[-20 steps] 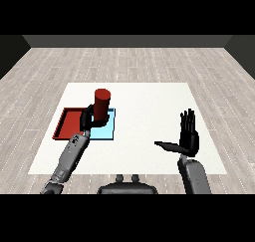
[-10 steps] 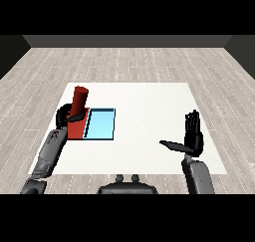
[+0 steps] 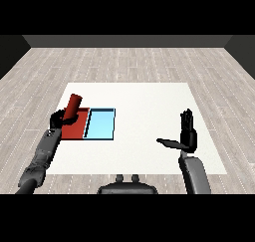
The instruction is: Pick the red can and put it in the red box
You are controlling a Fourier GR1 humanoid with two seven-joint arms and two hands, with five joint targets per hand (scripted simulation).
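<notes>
The left hand [image 3: 60, 119] curls around the tilted red can [image 3: 72, 106] above the red tray [image 3: 78, 130] near the tabletop's [image 3: 149, 106] left edge — the right hand [image 3: 188, 134] hovers open, holding nothing.

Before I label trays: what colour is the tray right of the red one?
Light blue tray, clearest in the head view.

The can [image 3: 73, 106] is dark red, the tray [image 3: 78, 128] under it a brighter red. Just right lies a light blue tray [image 3: 101, 125] with a dark rim. The table [image 3: 144, 111] is white, both hands [image 3: 61, 119] [image 3: 188, 134] black, forearms grey.
</notes>
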